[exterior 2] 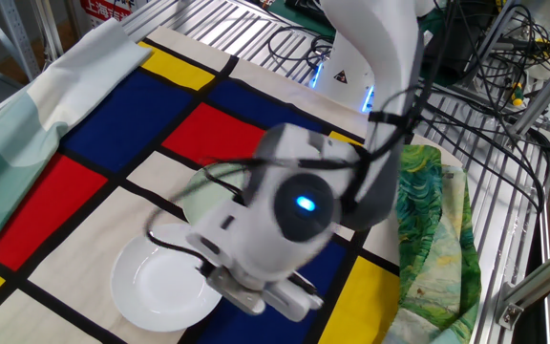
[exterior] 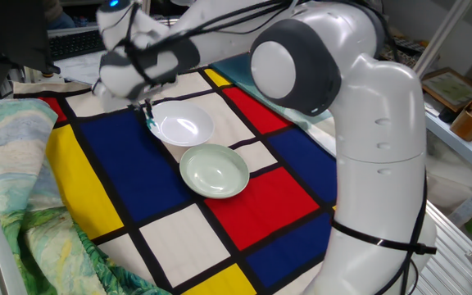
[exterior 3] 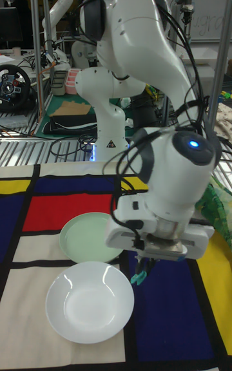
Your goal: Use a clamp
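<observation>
Where the fingers (exterior 3: pixel 143 263) hang in the tall view's lower centre, the clamp (exterior 3: pixel 138 274) is seen pinched between them, long axis pointing steeply down, just beside the white bowl (exterior 3: pixel 89 302) rim.

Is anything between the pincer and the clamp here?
Nothing visible. The clamp hangs right at the pincer tips, by the white bowl rim, with no other object between them.

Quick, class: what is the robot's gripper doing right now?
Gripper: shut on the small teal plastic clamp, beside the white bowl's rim.
</observation>
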